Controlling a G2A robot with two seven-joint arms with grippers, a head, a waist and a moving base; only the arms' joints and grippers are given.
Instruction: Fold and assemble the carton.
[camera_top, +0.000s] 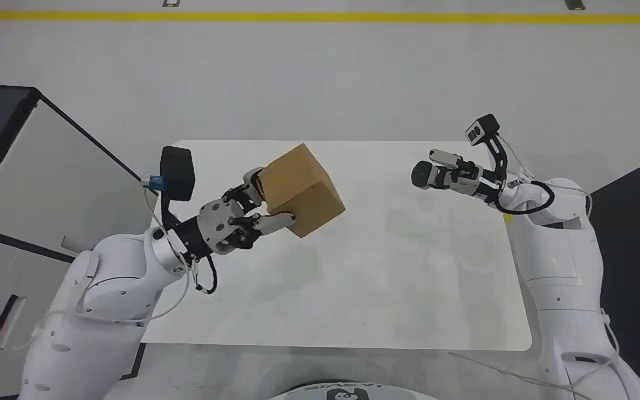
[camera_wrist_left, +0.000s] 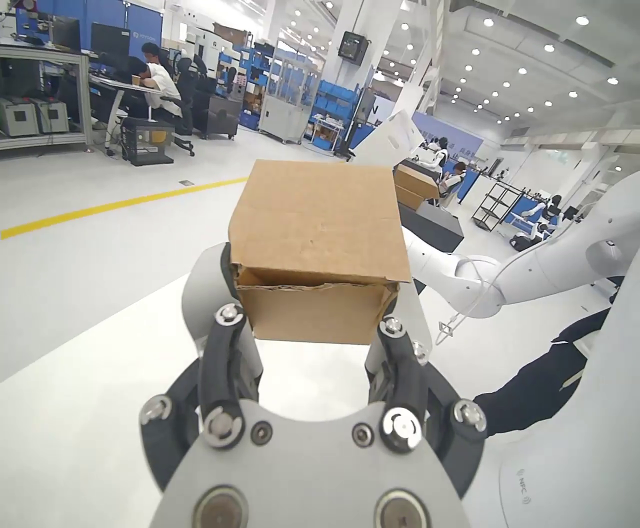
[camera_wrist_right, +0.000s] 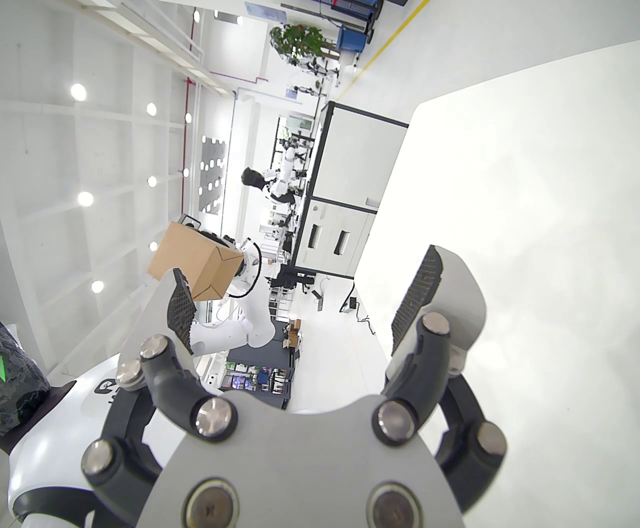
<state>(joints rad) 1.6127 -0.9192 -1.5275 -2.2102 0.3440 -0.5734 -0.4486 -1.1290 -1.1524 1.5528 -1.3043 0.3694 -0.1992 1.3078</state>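
Above the left half of the white table (camera_top: 420, 290), raised off its surface: one brown carton (camera_top: 302, 188), folded into a cube and tilted. It is pinched at its near end by the left gripper (camera_top: 262, 213), one finger against each side wall, and the flap seam facing the wrist gapes slightly. Over the table's right side, well apart from the carton: the right gripper (camera_top: 420, 174), fingers spread wide, nothing between them.
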